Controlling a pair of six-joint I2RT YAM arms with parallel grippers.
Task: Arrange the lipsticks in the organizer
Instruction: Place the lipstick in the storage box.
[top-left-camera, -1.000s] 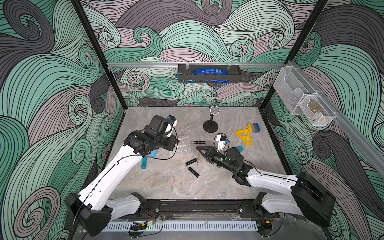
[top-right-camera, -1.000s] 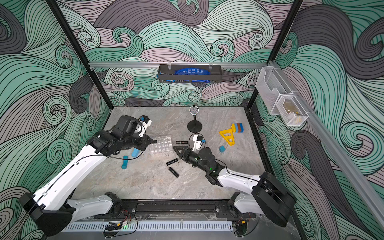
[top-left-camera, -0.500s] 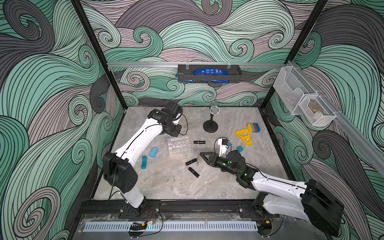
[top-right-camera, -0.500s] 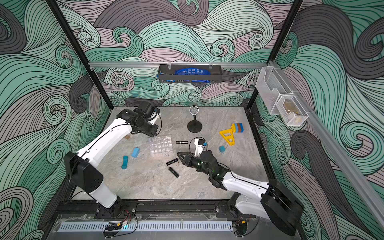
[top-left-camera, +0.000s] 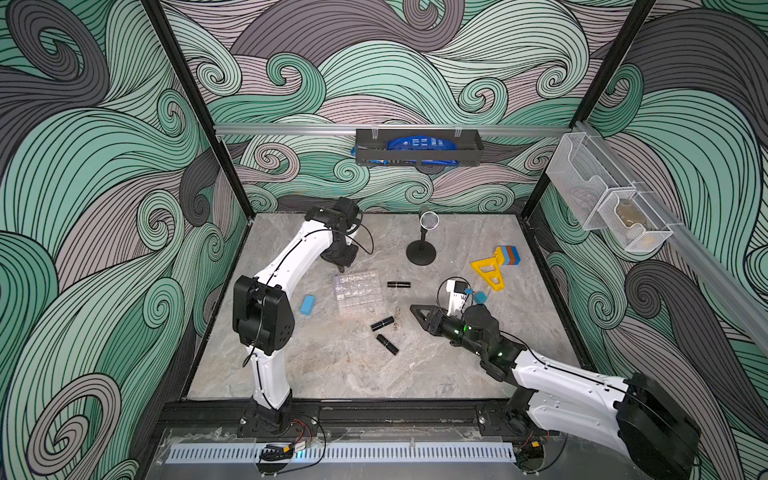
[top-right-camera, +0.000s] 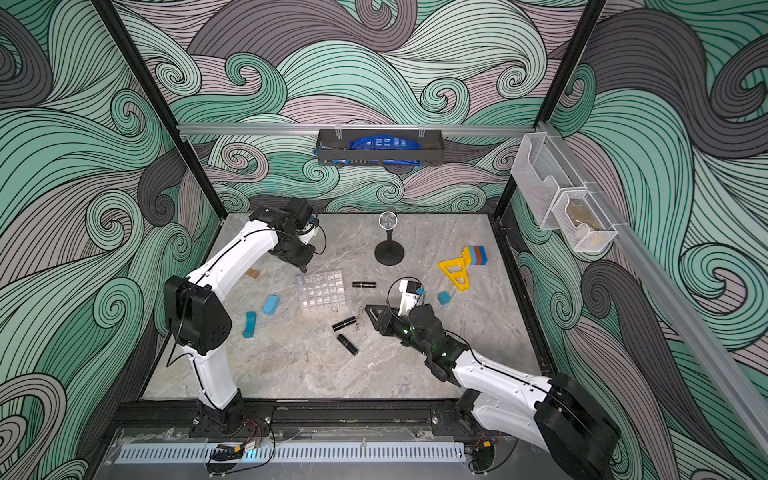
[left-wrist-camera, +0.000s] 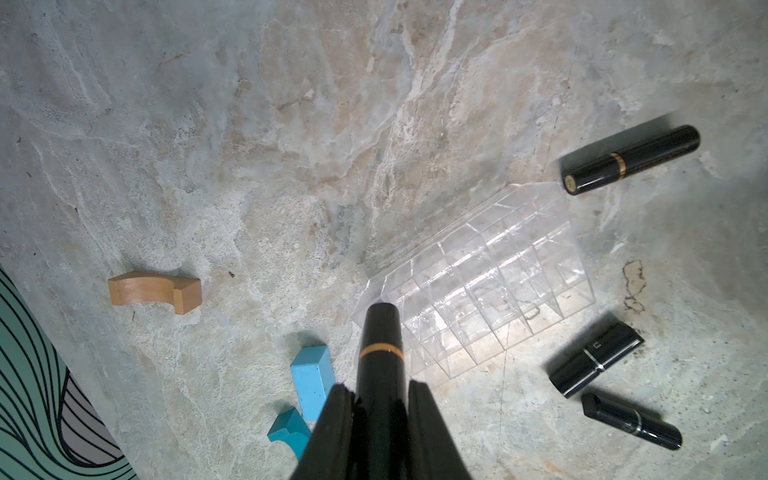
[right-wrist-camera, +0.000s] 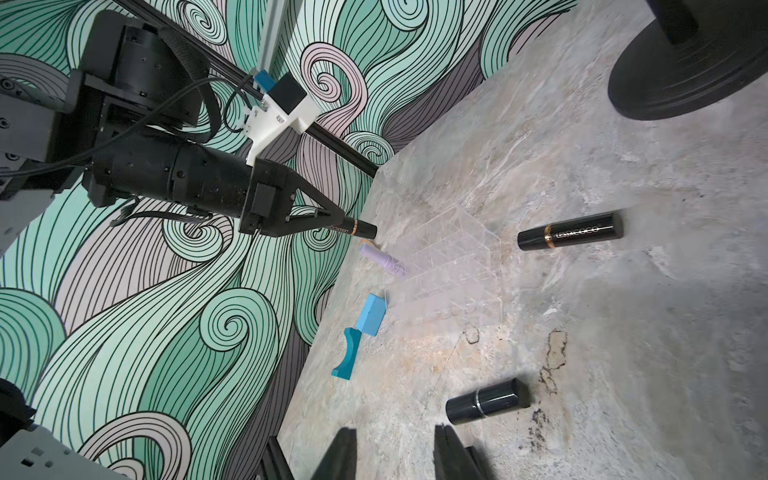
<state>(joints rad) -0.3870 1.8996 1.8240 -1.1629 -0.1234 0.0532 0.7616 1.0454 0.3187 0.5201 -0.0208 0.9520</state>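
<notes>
While my left pincer (left-wrist-camera: 380, 395) clamps one lipstick (left-wrist-camera: 381, 336) by one end at a corner of the organizer (left-wrist-camera: 478, 286), I judge it light, stiff, slick; my right pincer (right-wrist-camera: 395, 451) stands apart, empty.

Most cells of the organizer (top-left-camera: 358, 291) are open from above; only its far left corner is blocked, where the left gripper (left-wrist-camera: 380, 392) hangs with a held lipstick (left-wrist-camera: 380, 332) pointing down. Just beside the organizer's right wall lies a lone lipstick (top-left-camera: 398, 284); off its near right corner lie a second lipstick (top-left-camera: 382, 323) and a third lipstick (top-left-camera: 387, 344), with the right gripper (right-wrist-camera: 395, 436) high to the right of them. Left of the organizer a blue block (top-left-camera: 308, 304) and a curved blue block (top-right-camera: 249, 325) narrow the way; a lavender tube (right-wrist-camera: 382, 261) sits by its far left edge. The floor straight before its near wall is bare
</notes>
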